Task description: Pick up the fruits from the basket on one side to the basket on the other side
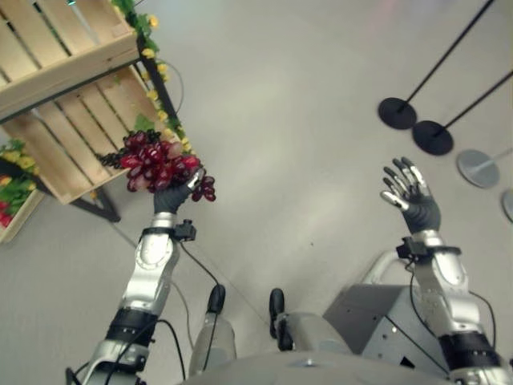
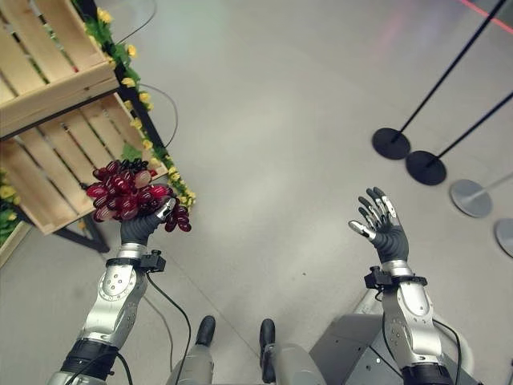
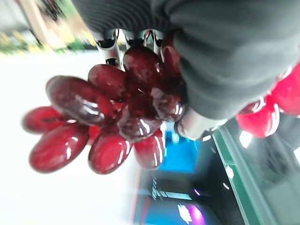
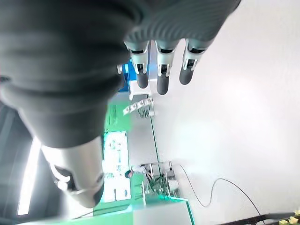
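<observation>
- Your bunch of red grapes [image 1: 156,163] sits in the left hand [image 1: 172,196], fingers curled round it, raised beside the wooden crate shelf [image 1: 76,120].
- Your right hand [image 1: 413,196] is raised over the floor, fingers spread, holding nothing.

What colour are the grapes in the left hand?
Dark red, glossy: the grapes held in the left hand show best in the left wrist view.

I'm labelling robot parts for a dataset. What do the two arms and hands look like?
Both arms are silver-grey metal segments with black bands near the elbow. Each wrist carries a small black camera block. The left hand and right hand have dark ribbed covers over back and wrist, and silver fingers with dark tips.
</observation>
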Tool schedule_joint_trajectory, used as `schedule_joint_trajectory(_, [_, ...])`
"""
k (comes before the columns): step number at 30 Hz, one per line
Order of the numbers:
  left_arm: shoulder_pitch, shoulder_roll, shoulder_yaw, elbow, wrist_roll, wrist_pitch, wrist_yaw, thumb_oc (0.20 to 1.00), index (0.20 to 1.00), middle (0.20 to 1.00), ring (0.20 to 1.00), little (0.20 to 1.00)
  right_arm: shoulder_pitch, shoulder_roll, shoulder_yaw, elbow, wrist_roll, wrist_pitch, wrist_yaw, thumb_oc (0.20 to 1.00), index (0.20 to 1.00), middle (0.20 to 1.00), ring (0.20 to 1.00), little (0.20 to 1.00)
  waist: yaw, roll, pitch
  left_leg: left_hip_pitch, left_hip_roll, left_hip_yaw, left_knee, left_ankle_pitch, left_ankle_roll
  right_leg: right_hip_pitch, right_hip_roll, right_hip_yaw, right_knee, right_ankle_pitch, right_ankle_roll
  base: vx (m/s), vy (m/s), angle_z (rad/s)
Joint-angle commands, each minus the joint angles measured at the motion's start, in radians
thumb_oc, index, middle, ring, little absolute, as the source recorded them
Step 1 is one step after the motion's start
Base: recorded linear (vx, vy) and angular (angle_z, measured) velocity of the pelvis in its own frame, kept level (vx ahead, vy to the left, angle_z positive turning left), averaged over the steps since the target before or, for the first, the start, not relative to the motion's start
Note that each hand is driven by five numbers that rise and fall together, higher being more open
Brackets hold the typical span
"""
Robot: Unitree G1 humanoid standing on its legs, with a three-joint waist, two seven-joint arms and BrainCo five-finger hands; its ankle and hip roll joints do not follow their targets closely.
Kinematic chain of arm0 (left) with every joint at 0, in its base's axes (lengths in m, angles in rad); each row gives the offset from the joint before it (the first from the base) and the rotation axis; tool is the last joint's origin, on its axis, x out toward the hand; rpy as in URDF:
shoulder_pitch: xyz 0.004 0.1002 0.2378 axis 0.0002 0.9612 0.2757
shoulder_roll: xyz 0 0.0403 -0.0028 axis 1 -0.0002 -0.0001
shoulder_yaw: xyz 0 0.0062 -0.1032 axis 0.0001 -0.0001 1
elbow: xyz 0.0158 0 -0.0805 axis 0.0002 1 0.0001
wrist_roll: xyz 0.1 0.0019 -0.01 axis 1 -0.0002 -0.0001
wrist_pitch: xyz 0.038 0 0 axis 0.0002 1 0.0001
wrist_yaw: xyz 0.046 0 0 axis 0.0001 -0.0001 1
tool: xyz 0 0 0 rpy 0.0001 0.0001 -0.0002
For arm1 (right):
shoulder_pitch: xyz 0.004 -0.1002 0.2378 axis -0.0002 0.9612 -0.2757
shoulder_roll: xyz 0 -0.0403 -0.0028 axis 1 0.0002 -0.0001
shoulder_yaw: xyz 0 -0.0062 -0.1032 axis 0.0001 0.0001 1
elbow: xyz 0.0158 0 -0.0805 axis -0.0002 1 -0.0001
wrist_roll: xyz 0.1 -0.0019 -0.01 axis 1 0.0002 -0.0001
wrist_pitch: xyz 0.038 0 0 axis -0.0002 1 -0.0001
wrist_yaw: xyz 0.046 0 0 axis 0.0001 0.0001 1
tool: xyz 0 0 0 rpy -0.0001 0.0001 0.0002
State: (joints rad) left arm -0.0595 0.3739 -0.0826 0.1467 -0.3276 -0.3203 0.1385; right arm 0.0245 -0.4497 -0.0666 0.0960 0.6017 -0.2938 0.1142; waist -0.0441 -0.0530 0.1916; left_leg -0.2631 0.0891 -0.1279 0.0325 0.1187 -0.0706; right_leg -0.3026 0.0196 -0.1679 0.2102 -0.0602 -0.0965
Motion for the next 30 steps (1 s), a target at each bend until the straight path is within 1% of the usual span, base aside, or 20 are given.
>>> schedule_joint_trajectory(1, [-0.046,0.029,0.062,-0.006,0.037,-0.083,-0.016,0.2,0.2,0.2,0.2,0.2,0.024,-0.012,-0.074,-0.062,0.024,-0.075,-0.008,1.0,1.0,1.0,1.0,1.0,-0.071,-0.02,-0.026,0.09,0.016,0.153,0.139,-0.16,0.012,0.038,-0.097,-0.009,-0.018,-0.037,0.149,-0.08,-0.104,0.18])
schedule_joint_trajectory(2, [-0.04,0.029,0.064,0.009,0.039,-0.082,-0.011,0.2,0.2,0.2,0.2,0.2,0.03,-0.004,-0.087,-0.067,0.026,-0.081,-0.012,1.0,1.0,1.0,1.0,1.0,-0.083,-0.008,-0.02,0.104,0.033,0.205,0.096,-0.169,0.013,0.039,-0.097,-0.036,-0.01,-0.05,0.156,-0.05,-0.051,0.39])
schedule_joint_trajectory(3, [-0.041,0.029,0.064,0.009,0.039,-0.082,-0.011,0.2,0.2,0.2,0.2,0.2,0.03,-0.004,-0.087,-0.067,0.026,-0.081,-0.012,1.0,1.0,1.0,1.0,1.0,-0.084,-0.008,-0.022,0.102,0.032,0.204,0.092,-0.163,0.014,0.037,-0.097,-0.037,-0.014,-0.045,0.156,-0.02,-0.015,0.83])
schedule_joint_trajectory(4, [-0.034,0.028,0.057,0.018,0.04,-0.081,-0.012,0.2,0.2,0.2,0.2,0.2,0.028,0.001,-0.093,-0.059,0.03,-0.084,-0.019,1.0,1.0,1.0,1.0,1.0,-0.087,0.002,-0.015,0.094,0.037,0.219,0.058,-0.147,0.01,0.037,-0.094,-0.05,-0.011,-0.044,0.16,-0.06,0.032,1.09])
schedule_joint_trajectory(5, [-0.022,0.043,0.063,0.065,0.054,-0.079,0.004,0.2,0.2,0.2,0.2,0.2,0.034,0.017,-0.103,-0.065,0.035,-0.092,-0.028,1.0,1.0,1.0,1.0,1.0,-0.076,-0.004,0.035,0.056,0.048,0.208,0.058,-0.13,0.002,0.018,-0.111,-0.065,0.037,-0.048,0.164,-0.05,0.032,0.85])
schedule_joint_trajectory(7, [-0.023,0.044,0.063,0.066,0.054,-0.079,0.005,0.2,0.2,0.2,0.2,0.2,0.033,0.017,-0.103,-0.065,0.034,-0.092,-0.028,1.0,1.0,1.0,1.0,1.0,-0.077,-0.004,0.034,0.054,0.048,0.207,0.06,-0.131,0.003,0.016,-0.112,-0.066,0.039,-0.048,0.164,-0.05,0.036,0.37])
schedule_joint_trajectory(8, [-0.022,0.051,0.067,0.084,0.068,-0.083,0.017,0.2,0.2,0.2,0.2,0.2,0.038,0.034,-0.107,-0.057,0.039,-0.101,-0.038,1.0,1.0,1.0,1.0,1.0,-0.069,-0.013,0.062,0.023,0.047,0.213,0.081,-0.125,-0.001,0.003,-0.13,-0.072,0.049,-0.04,0.167,-0.05,0.073,0.21])
schedule_joint_trajectory(9, [-0.02,0.055,0.07,0.089,0.076,-0.084,0.025,0.2,0.2,0.2,0.2,0.2,0.033,0.037,-0.102,-0.05,0.033,-0.101,-0.041,1.0,1.0,1.0,1.0,1.0,-0.065,-0.014,0.07,0.012,0.045,0.208,0.085,-0.12,-0.001,-0.005,-0.134,-0.071,0.046,-0.031,0.168,-0.05,0.099,0.18])
schedule_joint_trajectory(11, [-0.018,0.06,0.08,0.102,0.077,-0.086,0.042,0.2,0.2,0.2,0.2,0.2,0.024,0.039,-0.086,-0.05,0.023,-0.1,-0.05,1.0,1.0,1.0,1.0,1.0,-0.056,-0.02,0.096,-0.007,0.042,0.208,0.111,-0.134,0.002,-0.019,-0.142,-0.054,0.06,-0.03,0.17,-0.01,0.073,0.13])
schedule_joint_trajectory(12, [-0.02,0.064,0.081,0.1,0.081,-0.085,0.05,0.2,0.2,0.2,0.2,0.2,0.021,0.042,-0.083,-0.05,0.031,-0.099,-0.049,1.0,1.0,1.0,1.0,1.0,-0.054,-0.022,0.106,-0.023,0.04,0.208,0.121,-0.131,0.004,-0.032,-0.145,-0.051,0.06,-0.022,0.17,-0.02,0.075,0.12])
schedule_joint_trajectory(13, [-0.026,0.067,0.084,0.106,0.093,-0.086,0.072,0.2,0.2,0.2,0.2,0.2,0.017,0.044,-0.072,-0.048,0.031,-0.101,-0.057,1.0,1.0,1.0,1.0,1.0,-0.049,-0.027,0.127,-0.049,0.037,0.209,0.16,-0.149,0.007,-0.055,-0.15,-0.04,0.079,-0.027,0.17,-0.01,0.057,0.1])
schedule_joint_trajectory(15, [-0.032,0.07,0.088,0.11,0.101,-0.086,0.084,0.2,0.2,0.2,0.2,0.2,0.018,0.046,-0.069,-0.05,0.025,-0.103,-0.061,1.0,1.0,1.0,1.0,1.0,-0.05,-0.029,0.134,-0.061,0.036,0.21,0.17,-0.152,0.007,-0.064,-0.151,-0.038,0.083,-0.025,0.17,-0.01,0.032,0.08])
schedule_joint_trajectory(17, [-0.053,0.067,0.096,0.121,0.107,-0.088,0.115,0.2,0.2,0.2,0.2,0.2,0.015,0.044,-0.057,-0.046,0.014,-0.103,-0.068,1.0,1.0,1.0,1.0,1.0,-0.051,-0.032,0.149,-0.085,0.035,0.21,0.185,-0.153,0.007,-0.085,-0.151,-0.033,0.088,-0.017,0.172,-0.03,0.033,0.02])
schedule_joint_trajectory(18, [-0.085,0.07,0.095,0.133,0.114,-0.089,0.148,0.2,0.2,0.2,0.2,0.2,0.011,0.044,-0.048,-0.046,0.015,-0.102,-0.072,1.0,1.0,1.0,1.0,1.0,-0.055,-0.037,0.157,-0.097,0.035,0.21,0.186,-0.151,0.008,-0.102,-0.15,-0.03,0.086,-0.011,0.173,0.0,0.0,0.0])
schedule_joint_trajectory(19, [-0.086,0.07,0.095,0.134,0.114,-0.089,0.148,0.2,0.2,0.2,0.2,0.2,0.01,0.044,-0.048,-0.046,0.015,-0.102,-0.072,1.0,1.0,1.0,1.0,1.0,-0.055,-0.037,0.157,-0.098,0.035,0.211,0.186,-0.151,0.008,-0.103,-0.15,-0.03,0.086,-0.011,0.173,-0.03,0.035,-0.03])
schedule_joint_trajectory(23, [-0.177,0.082,0.091,0.176,0.136,-0.08,0.211,0.2,0.2,0.2,0.2,0.2,-0.004,0.036,-0.026,-0.046,0.012,-0.103,-0.082,1.0,1.0,1.0,1.0,1.0,-0.068,-0.048,0.174,-0.124,0.035,0.213,0.183,-0.144,0.009,-0.134,-0.148,-0.022,0.078,0.006,0.177,-0.03,0.017,-0.06])
schedule_joint_trajectory(25, [-0.229,0.1,0.09,0.196,0.165,-0.07,0.244,0.2,0.2,0.2,0.2,0.2,-0.009,0.032,-0.017,-0.049,0.011,-0.103,-0.081,1.0,1.0,1.0,1.0,1.0,-0.077,-0.057,0.182,-0.137,0.035,0.214,0.19,-0.144,0.008,-0.147,-0.146,-0.02,0.075,0.012,0.177,-0.03,0.012,-0.03])
schedule_joint_trajectory(30, [-0.357,0.13,0.083,0.245,0.166,-0.054,0.302,0.2,0.2,0.2,0.2,0.2,-0.023,0.02,0.015,-0.052,0.025,-0.098,-0.07,1.0,1.0,1.0,1.0,1.0,-0.097,-0.078,0.189,-0.162,0.035,0.215,0.203,-0.148,0.01,-0.174,-0.14,-0.01,0.069,0.03,0.182,0.0,0.004,-0.04])
